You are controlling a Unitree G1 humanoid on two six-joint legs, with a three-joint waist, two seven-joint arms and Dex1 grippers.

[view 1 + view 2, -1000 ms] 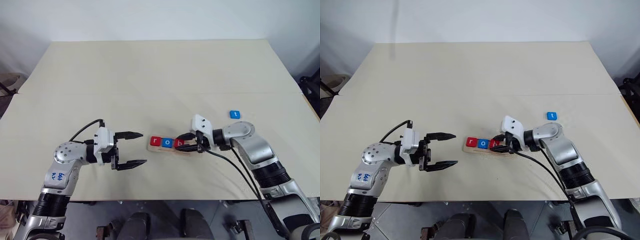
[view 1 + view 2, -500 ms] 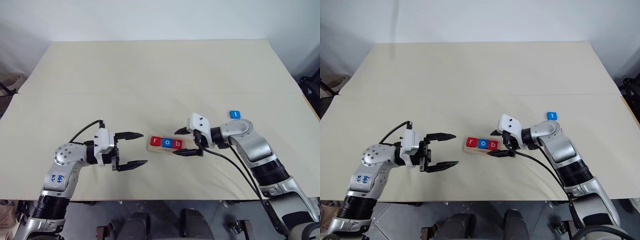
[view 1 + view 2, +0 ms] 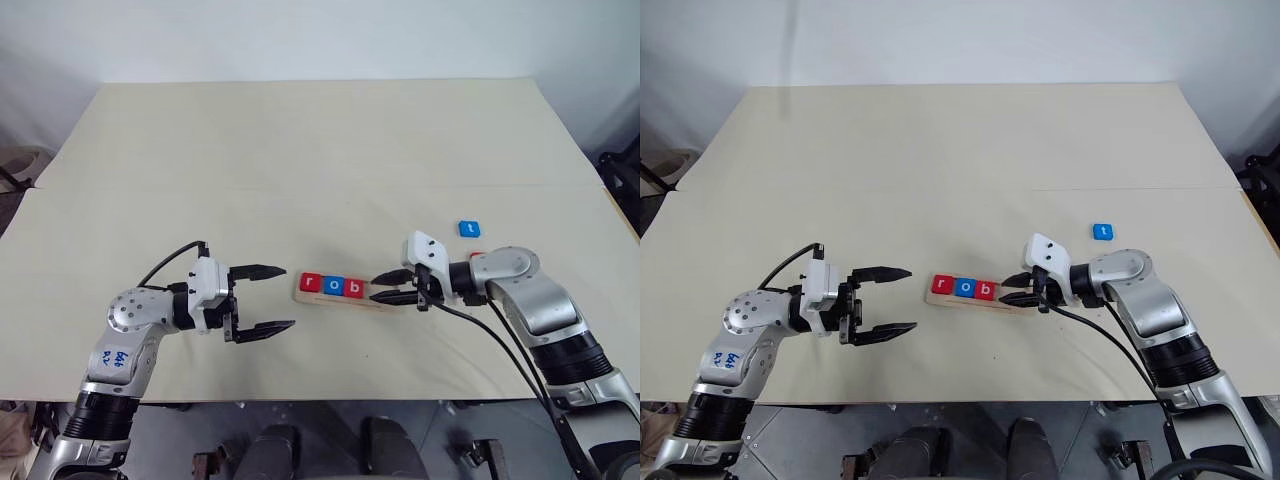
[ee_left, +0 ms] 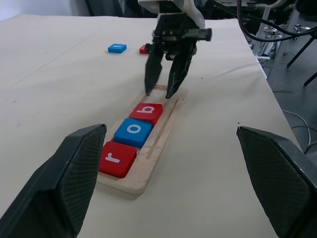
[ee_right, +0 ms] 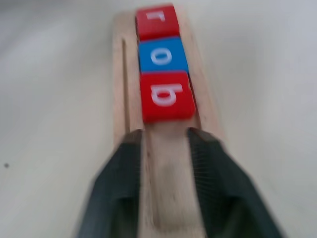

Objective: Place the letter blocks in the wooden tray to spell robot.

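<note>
Grippers on either side of the wooden tray (image 3: 345, 297), three tiles seated.

The right gripper (image 3: 392, 286) hovers over the tray's bare right end, its fingers a narrow gap apart with nothing between them, tips just short of the red b (image 3: 352, 288). Red r (image 3: 311, 283) and blue o (image 3: 332, 286) sit beside the b. The left gripper (image 3: 267, 298) stands wide and empty left of the tray. The blue t (image 3: 469, 229) lies apart on the table (image 3: 300, 150), with a red tile (image 4: 143, 49) near it.

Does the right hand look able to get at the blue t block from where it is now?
Probably yes. The blue t block lies on the bare table, beside the right hand, which holds nothing and hangs over the wooden tray. Nothing stands between them.
</note>
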